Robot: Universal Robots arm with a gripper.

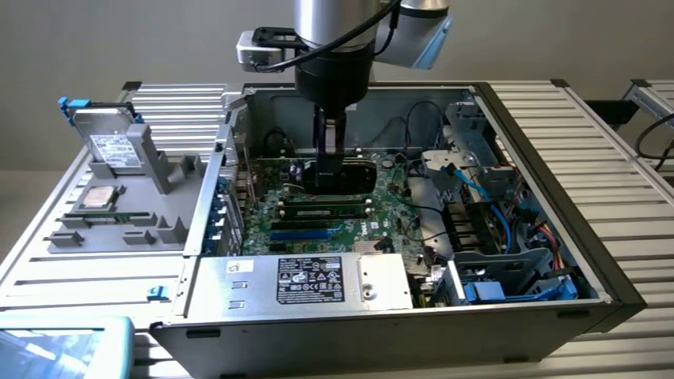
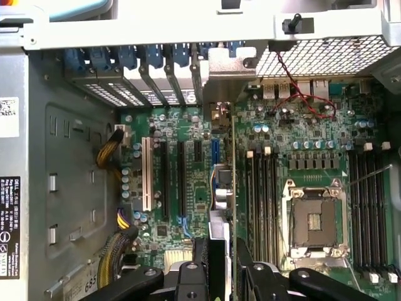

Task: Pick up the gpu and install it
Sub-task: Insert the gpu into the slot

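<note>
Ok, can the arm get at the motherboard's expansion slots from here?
Probably yes. The tool hangs inside the open case, shut on the gpu, and the expansion slots just beside it look bare, with the cables off to the sides.

Silver arm (image 1: 331, 24) with black tool (image 1: 328, 160) and cable (image 1: 337, 41).

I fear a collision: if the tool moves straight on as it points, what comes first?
Probably the motherboard, met by the gpu that the tool holds edge-on; their gap is unclear.
</note>
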